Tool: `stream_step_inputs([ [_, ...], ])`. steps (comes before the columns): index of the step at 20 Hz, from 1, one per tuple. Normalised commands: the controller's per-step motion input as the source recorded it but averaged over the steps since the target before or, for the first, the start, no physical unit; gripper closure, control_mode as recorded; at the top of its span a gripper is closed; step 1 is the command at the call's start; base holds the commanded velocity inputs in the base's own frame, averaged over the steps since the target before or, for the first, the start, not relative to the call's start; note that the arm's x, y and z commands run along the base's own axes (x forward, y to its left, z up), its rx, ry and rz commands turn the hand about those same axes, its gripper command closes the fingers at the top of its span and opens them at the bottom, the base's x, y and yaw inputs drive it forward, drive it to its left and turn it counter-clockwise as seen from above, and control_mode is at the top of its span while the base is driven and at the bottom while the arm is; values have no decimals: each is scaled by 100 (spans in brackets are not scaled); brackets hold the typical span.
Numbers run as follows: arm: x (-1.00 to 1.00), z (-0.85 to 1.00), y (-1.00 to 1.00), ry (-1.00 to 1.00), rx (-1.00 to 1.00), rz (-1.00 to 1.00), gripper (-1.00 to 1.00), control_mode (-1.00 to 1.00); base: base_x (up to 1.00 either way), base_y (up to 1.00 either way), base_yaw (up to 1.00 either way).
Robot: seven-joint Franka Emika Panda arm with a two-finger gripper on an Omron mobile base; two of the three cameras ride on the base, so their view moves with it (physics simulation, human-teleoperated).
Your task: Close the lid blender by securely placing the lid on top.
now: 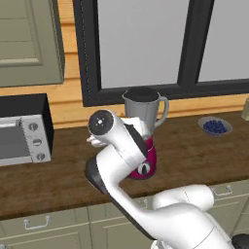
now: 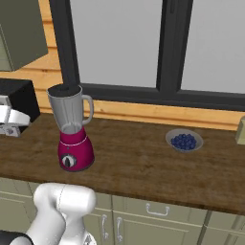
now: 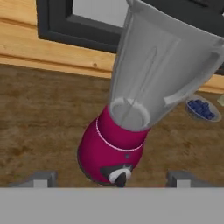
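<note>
My two light grey fingers (image 3: 43, 179) stand spread wide, holding nothing; the magenta blender with clear grey jar (image 3: 131, 118) stands between them, toward 12 o'clock, its flat black round lid (image 1: 141, 92) on top.

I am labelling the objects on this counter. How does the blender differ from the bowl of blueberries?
The blender stands tall and upright, while the bowl is low and shallow. The blender has a magenta base with a dial and a clear greyish jar; the bowl is pale and holds dark blue berries. The blender's jar has a side handle; the bowl has none. Both rest on the same wooden counter, apart from each other.
</note>
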Motion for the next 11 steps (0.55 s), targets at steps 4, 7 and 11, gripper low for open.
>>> stream_step_inputs([
  [4, -3, -36, 25, 17, 1, 0, -100, -100, 0, 0, 0],
  [7, 0, 0, 2, 0, -1, 0, -100, -100, 0, 0, 0],
  [11, 0, 0, 0, 0, 0, 0, -100, -100, 0, 0, 0],
])
